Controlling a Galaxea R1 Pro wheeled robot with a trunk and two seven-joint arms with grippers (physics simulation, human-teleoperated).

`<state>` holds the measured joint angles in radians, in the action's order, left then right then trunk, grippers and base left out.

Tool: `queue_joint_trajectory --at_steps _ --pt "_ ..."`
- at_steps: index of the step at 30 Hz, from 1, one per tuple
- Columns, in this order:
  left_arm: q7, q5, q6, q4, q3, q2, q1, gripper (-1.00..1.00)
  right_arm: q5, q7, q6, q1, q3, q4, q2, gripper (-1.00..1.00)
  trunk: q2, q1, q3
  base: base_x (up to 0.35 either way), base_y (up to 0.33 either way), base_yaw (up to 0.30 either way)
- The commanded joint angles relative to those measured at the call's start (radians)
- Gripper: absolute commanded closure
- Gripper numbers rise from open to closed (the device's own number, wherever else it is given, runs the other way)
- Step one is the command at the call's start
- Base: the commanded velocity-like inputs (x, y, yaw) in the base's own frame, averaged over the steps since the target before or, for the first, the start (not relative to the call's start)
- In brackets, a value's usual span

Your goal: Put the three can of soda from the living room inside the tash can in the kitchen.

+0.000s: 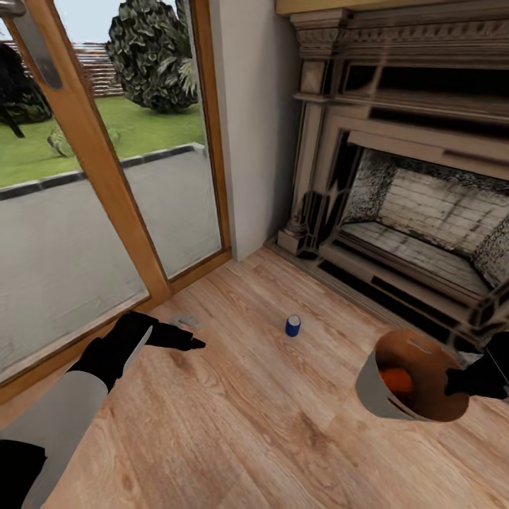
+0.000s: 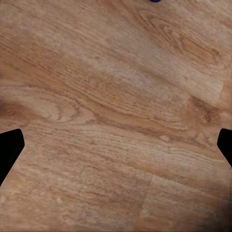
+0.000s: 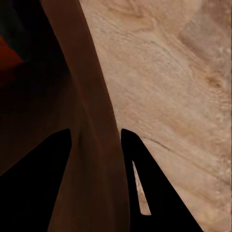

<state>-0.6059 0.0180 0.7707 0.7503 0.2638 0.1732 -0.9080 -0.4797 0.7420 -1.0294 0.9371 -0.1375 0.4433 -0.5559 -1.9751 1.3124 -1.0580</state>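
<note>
The right pincer (image 1: 452, 385) is gripping the bin (image 1: 371, 392) by its rim, the wall clamped between its fingers. An orange can (image 1: 397, 379) is lying inside. The blue can (image 1: 293, 325) is standing on open floor (image 1: 247, 424), apart from the fireplace (image 1: 417, 212) and glass door (image 1: 92, 212). The left pincer (image 1: 189, 343) is hovering wide open and empty, with clear room toward it.

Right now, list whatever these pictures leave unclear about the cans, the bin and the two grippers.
- Orange can in the bin: head view, the bin's wall hides part of it, so whether a second lies there is unknown.
- Blue can: head view, too small for any label.
- Right gripper: head view, cut off by the edge; right wrist view shows its fingers astride the wall.
- Left gripper: head view, fingers visible; wrist view shows them spread.
</note>
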Motion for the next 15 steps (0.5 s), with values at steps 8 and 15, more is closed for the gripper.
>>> queue_joint_trajectory --at_steps 8,15 --pt "0.011 0.0 0.015 -0.001 0.003 -0.002 0.0 -1.0 0.042 0.073 -0.018 0.0 0.181 -0.02 -0.011 1.0 0.0 0.0 0.0 0.255 -0.108 0.0" --pt "0.15 0.001 0.016 -0.002 0.007 -0.065 0.0 -1.0 0.042 0.198 -0.018 0.003 0.42 -0.02 -0.007 1.0 0.0 0.0 0.0 0.247 -0.025 0.0"
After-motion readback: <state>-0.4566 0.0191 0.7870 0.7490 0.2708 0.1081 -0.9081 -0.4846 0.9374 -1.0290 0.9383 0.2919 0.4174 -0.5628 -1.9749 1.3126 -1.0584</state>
